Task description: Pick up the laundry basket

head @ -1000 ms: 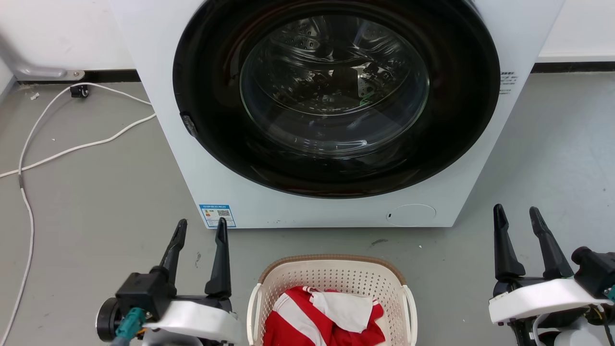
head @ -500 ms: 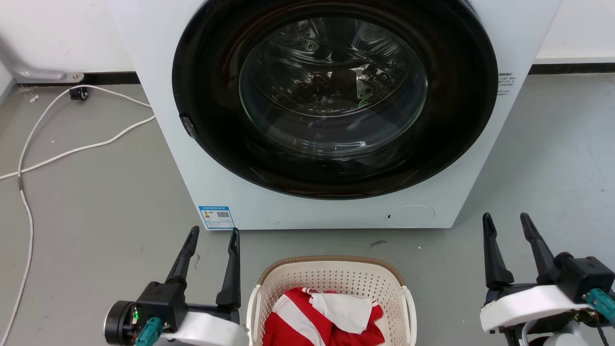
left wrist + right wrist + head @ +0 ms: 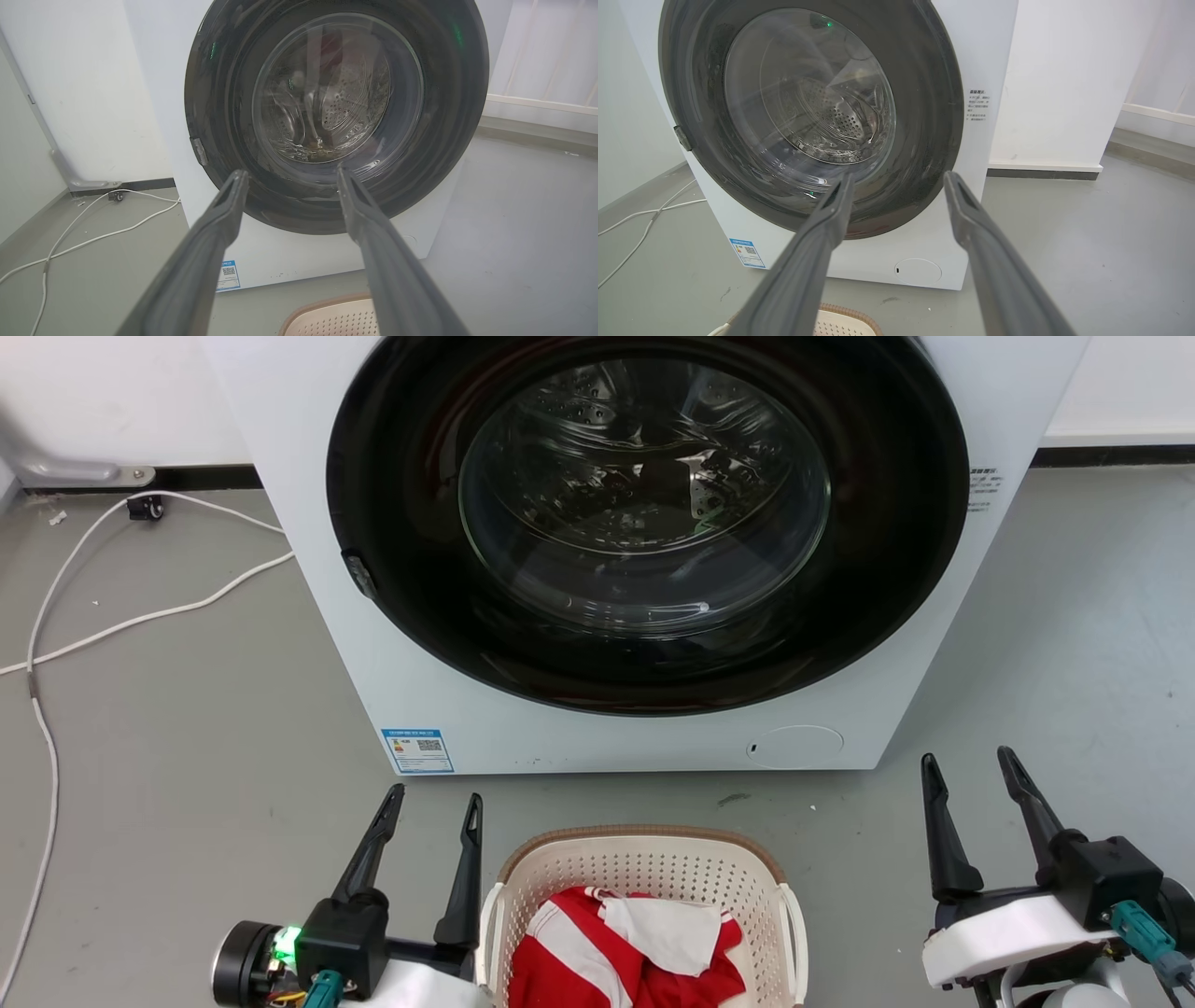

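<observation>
The left gripper point(image 3: 436, 795), at the lower left, has its fingers spread and holds nothing. The right gripper point(image 3: 968, 758), at the lower right, is spread and empty too. Between them, at the bottom middle, the laundry basket point(image 3: 644, 832) sits on the floor point(image 3: 187, 756). Nothing is grabbed yet, so I think all the lifting is left.

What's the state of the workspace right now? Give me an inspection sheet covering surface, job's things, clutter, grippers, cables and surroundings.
Surface: grey floor, with a few small marks.
Job's things: laundry basket on the floor in front of the washing machine, holding red and white clothes.
Clutter: nothing seen.
Grippers: left gripper open, close beside the basket's left side; right gripper open, well apart on the basket's right; neither holds anything.
Cables: white cable lying across the floor left of the machine.
Surroundings: the machine's round door is shut; white wall behind.
</observation>
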Controlling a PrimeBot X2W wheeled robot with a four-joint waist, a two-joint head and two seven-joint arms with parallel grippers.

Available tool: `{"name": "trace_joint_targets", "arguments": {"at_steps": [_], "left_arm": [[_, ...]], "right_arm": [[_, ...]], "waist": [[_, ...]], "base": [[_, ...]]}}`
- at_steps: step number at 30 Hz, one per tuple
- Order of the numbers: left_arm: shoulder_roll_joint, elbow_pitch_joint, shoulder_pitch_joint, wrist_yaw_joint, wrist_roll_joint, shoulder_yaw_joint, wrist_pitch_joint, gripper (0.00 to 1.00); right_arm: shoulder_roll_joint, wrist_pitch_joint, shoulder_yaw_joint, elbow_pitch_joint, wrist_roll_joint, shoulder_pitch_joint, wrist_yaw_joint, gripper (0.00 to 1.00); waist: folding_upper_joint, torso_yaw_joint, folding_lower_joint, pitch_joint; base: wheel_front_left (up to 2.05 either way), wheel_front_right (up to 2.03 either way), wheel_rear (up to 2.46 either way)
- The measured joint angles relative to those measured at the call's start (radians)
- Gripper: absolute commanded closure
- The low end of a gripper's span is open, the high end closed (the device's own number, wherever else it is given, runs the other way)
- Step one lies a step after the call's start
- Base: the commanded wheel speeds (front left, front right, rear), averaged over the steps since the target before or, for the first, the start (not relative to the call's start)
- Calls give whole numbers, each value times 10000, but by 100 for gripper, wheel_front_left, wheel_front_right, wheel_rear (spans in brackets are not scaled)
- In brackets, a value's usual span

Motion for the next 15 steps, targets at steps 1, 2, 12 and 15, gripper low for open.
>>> {"name": "trace_joint_targets", "arguments": {"at_steps": [1, 2, 12, 15], "left_arm": [[-36, 13, 9, -40, 21, 52, -12, 0], [-84, 38, 37, -58, 46, 144, -42, 0], [-554, 155, 212, -518, 752, 736, -219, 0], [-635, 151, 221, -593, 1026, 865, -265, 0]], "right_arm": [[2, -25, -12, -10, 0, -2, 0, 0], [0, -29, -15, -31, -15, -6, 0, 0], [0, -211, 36, -132, -447, -20, 0, 0], [-2, -255, 52, -263, -625, -46, 0, 0]], "waist": [[0, -10, 0, 12], [0, -20, 0, 25], [0, -81, 0, 146], [0, -75, 0, 180]], "base": [[0, 0, 0], [0, 0, 0], [0, 0, 0], [0, 0, 0]]}}
